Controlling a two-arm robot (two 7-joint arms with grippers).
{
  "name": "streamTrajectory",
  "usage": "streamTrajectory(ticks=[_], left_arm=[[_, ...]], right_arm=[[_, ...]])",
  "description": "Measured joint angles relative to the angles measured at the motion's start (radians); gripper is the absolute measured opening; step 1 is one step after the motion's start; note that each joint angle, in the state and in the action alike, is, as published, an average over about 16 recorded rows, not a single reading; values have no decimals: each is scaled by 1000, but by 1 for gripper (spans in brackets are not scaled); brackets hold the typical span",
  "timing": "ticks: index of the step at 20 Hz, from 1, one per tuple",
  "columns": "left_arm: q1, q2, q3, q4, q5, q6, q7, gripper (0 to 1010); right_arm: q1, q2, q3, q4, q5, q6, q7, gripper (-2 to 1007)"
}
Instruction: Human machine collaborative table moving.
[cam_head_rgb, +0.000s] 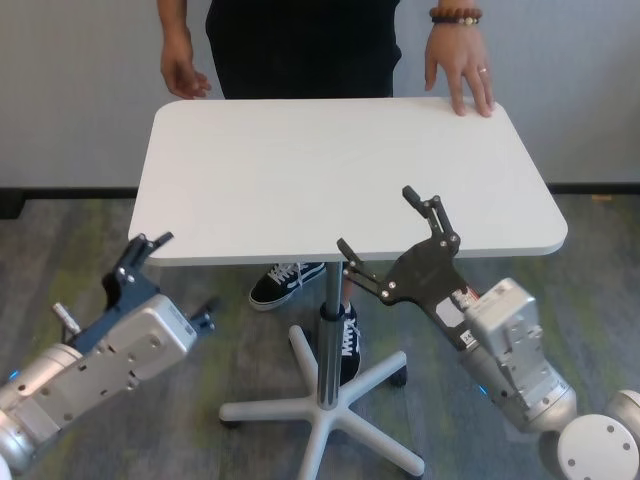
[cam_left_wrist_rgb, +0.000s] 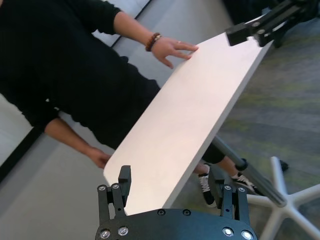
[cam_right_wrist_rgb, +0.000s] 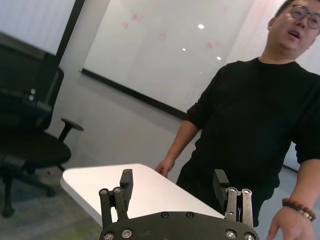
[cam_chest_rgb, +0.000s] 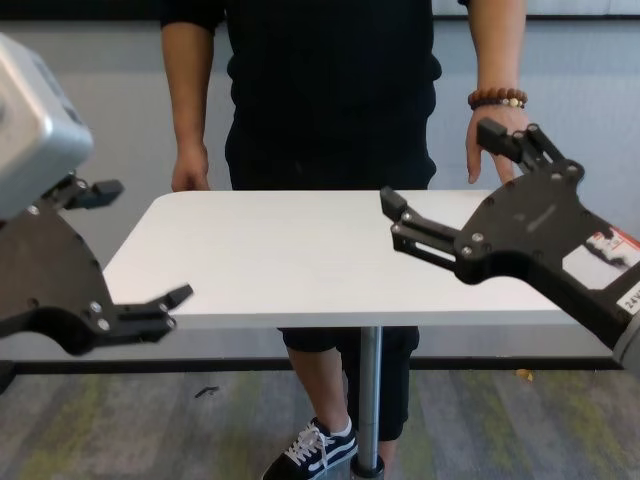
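Observation:
The table (cam_head_rgb: 300, 170) is a white top with rounded corners on a thin silver pole (cam_head_rgb: 330, 320). The human (cam_head_rgb: 300, 45), in black, stands at its far side. One hand rests on the far right edge (cam_head_rgb: 460, 85) below a beaded bracelet, and the other hovers by the far left corner (cam_head_rgb: 185, 78). My left gripper (cam_head_rgb: 180, 278) is open at the near left corner, and the edge (cam_left_wrist_rgb: 200, 110) runs between its fingers (cam_left_wrist_rgb: 124, 180). My right gripper (cam_head_rgb: 375, 218) is open at the near edge, neither finger below the top. Whether either touches the table I cannot tell.
A white five-star base (cam_head_rgb: 330, 410) on castors stands under the pole on grey carpet. The human's sneakers (cam_head_rgb: 285, 285) are next to it. A black office chair (cam_right_wrist_rgb: 30, 140) stands off to one side, with a wall and whiteboard behind.

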Motion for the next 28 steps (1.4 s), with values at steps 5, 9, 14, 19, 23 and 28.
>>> streamTrajectory(ticks=[5,9,14,19,23,28], left_arm=[[-4,-4,-1,14,20,-8,16,1000],[-6,-6,-2,21,28,-14,24,1000],[-6,-6,-1,20,29,-13,19,1000],[-6,-4,1,18,27,-10,15,1000],[-6,-3,1,16,26,-8,13,1000],[-6,-3,2,15,25,-6,11,1000]], right_arm=[[6,-2,-2,5,-23,4,2,1005],[7,-2,-3,4,-41,11,1,1005],[7,-1,-4,3,-42,13,2,1005],[8,0,-5,2,-39,13,4,1005],[8,1,-5,2,-38,13,5,1005],[8,1,-6,2,-37,14,6,1005]])
